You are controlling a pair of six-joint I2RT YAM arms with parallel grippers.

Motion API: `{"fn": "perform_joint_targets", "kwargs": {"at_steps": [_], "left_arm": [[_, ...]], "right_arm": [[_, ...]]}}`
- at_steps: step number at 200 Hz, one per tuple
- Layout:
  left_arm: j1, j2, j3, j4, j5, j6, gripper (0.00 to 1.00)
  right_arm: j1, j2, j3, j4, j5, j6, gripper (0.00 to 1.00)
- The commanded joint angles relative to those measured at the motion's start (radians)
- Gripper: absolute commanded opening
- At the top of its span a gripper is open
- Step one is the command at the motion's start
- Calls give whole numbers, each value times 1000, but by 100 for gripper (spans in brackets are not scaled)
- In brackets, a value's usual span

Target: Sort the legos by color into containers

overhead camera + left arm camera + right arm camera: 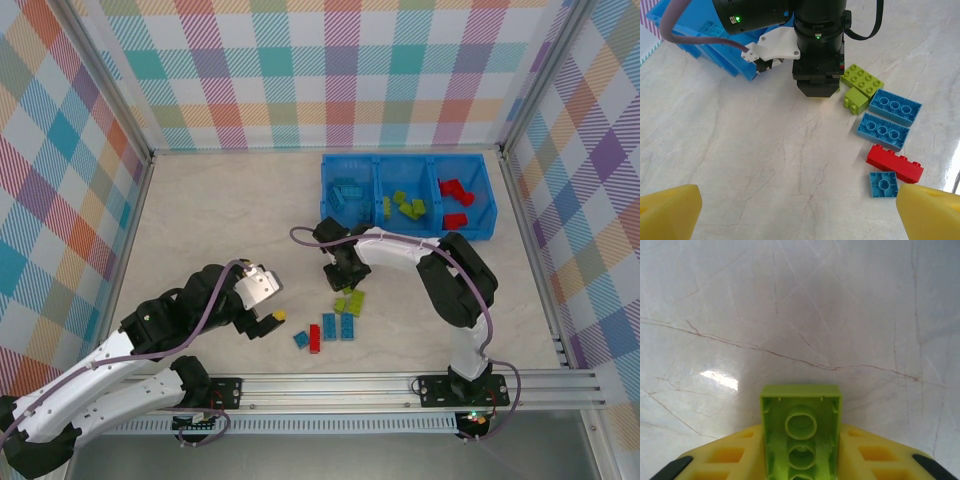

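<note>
prog: looks >half done | blue bin [405,158] far-right corner of table [200,220], blue/lime/red cmpts part-filled | 6 loose legos [883,131] mid-table twd near edge | R gripper [818,92] clamped on lime brick [801,415] beside pile | L gripper [800,214] fingers apart, empty

— Where is there room?
— The far left of the surface [220,210] is bare.
— What is in the way?
— Legos [347,326] by the near edge, and the blue bin [470,232] in the far right corner.
</note>
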Motion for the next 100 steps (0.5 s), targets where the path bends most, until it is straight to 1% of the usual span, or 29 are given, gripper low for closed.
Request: {"fn": "perform_joint_targets", "kwargs": {"at_steps": [1, 23, 43, 59, 83, 100], "left_arm": [[7, -11, -16, -8, 26, 10, 100], [7, -19, -19, -5, 47, 5, 100], [6, -32, -23, -5, 39, 3, 100], [7, -41, -25, -3, 27, 4, 100], [7, -45, -28, 1, 28, 6, 100], [10, -38, -30, -3, 33, 5, 100]], "right_arm": [[1, -41, 12, 30, 17, 5, 31], [-2, -119, 14, 73, 30, 20, 27], [-22, -206, -12, 118, 60, 45, 27], [-58, -304, -50, 171, 113, 65, 27], [-150, -428, -97, 249, 190, 79, 28], [-270, -460, -94, 268, 186, 110, 29]]}}
